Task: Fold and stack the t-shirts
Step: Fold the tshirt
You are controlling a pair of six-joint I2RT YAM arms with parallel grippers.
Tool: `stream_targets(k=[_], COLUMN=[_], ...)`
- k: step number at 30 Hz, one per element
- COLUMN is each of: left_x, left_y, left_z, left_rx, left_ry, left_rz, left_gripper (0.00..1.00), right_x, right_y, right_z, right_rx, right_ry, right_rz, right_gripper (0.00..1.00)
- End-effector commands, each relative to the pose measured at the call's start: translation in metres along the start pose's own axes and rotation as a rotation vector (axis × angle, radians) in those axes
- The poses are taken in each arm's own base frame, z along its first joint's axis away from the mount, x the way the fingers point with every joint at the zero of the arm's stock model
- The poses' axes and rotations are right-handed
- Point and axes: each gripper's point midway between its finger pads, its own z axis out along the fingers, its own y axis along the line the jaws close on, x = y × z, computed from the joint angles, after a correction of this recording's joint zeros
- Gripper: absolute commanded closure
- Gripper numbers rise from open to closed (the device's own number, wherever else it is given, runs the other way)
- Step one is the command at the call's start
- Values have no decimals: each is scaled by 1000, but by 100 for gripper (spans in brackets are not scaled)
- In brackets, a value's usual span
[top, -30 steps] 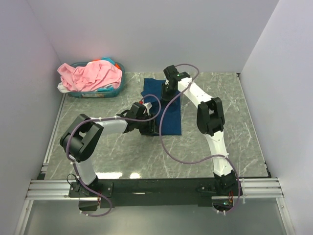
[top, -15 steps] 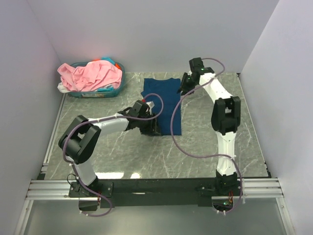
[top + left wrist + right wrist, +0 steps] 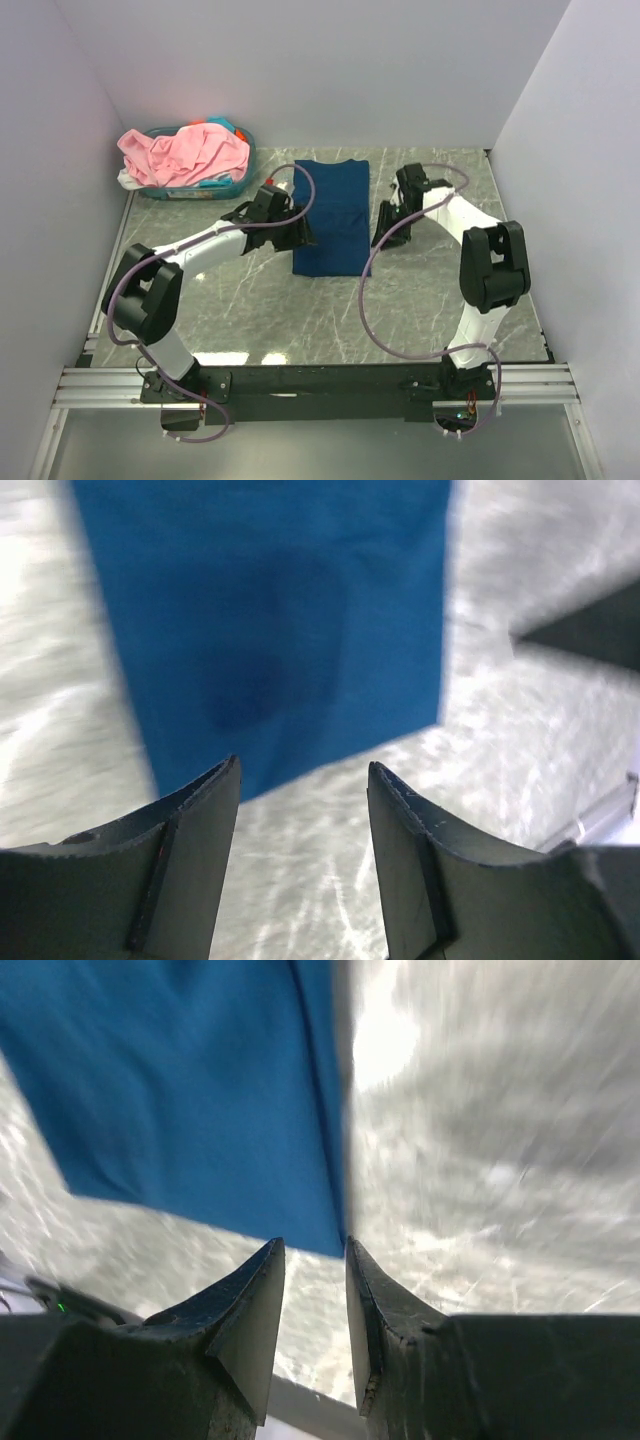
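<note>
1. We have open grey marble tabletop (image 3: 430, 300) near and right of the folded navy blue cloth t-shirt (image 3: 332, 215).
2. The left gripper (image 3: 304, 236) and the right gripper (image 3: 383, 232) crowd its sides.
3. A teal plastic basket (image 3: 236, 186), heaped with pink cloth shirts (image 3: 185, 152), blocks the far-left corner.

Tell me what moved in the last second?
The right gripper swung from the far end of the navy t-shirt to beside its right edge. The left gripper slid from the shirt's near left corner farther along its left edge. Both are open, empty. The shirt, pink t-shirt and teal basket stayed.

A grey marbled table (image 3: 250, 300) is recorded. A folded navy t-shirt (image 3: 332, 215) is laid flat at upper centre. A teal basket (image 3: 185, 192) is set at upper left.
</note>
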Motion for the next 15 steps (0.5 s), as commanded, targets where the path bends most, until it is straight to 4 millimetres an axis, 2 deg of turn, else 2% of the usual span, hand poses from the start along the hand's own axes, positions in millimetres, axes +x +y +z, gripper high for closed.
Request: stream_targets(k=[1, 6, 11, 15], left_x=[-5, 11, 24, 27], left_y=[20, 35, 41, 46], left_z=[-10, -7, -4, -5], left_rx=[-51, -79, -74, -91], left_ry=[-36, 0, 31, 29], left_rz=[-55, -57, -64, -76], left_gripper=[41, 42, 45, 46], right_x=[27, 56, 68, 75], right_y=[5, 5, 11, 3], right_z=[-5, 4, 15, 26], right_rx=[-50, -62, -40, -2], right_ry=[16, 65, 101, 133], right_rz=[-56, -70, -96, -78], right_gripper=[62, 62, 62, 62])
